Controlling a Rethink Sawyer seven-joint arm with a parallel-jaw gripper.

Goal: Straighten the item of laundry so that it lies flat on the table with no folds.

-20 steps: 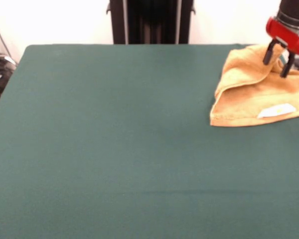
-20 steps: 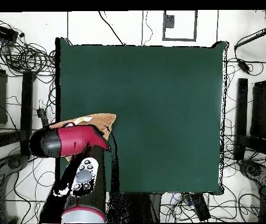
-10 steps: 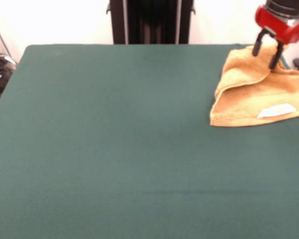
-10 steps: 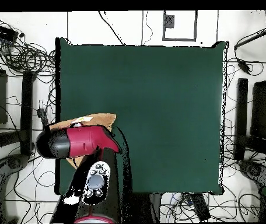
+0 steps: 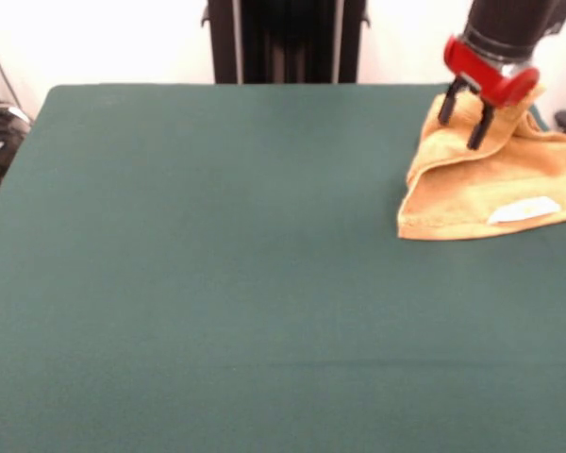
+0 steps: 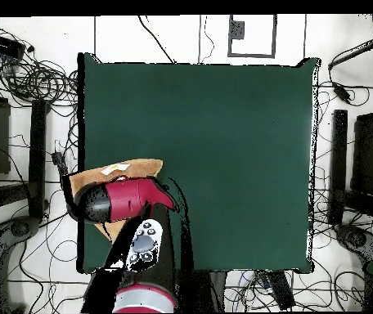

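The orange-tan towel (image 5: 495, 184) lies folded and rumpled at the far right of the dark green table (image 5: 217, 264), running off the picture's right edge. A small white label (image 5: 524, 209) shows near its front edge. My gripper (image 5: 463, 120) hangs just above the towel's far left part, open and empty, two black fingers apart. In the overhead view the red arm (image 6: 128, 200) covers most of the towel (image 6: 132, 169), which lies at the table's left edge.
The robot's black pedestal (image 5: 285, 40) stands behind the table's far edge. Cables and black stands (image 6: 26, 123) crowd the floor round the table in the overhead view.
My gripper has moved left across the towel's far part, staying open. The towel has not visibly moved.
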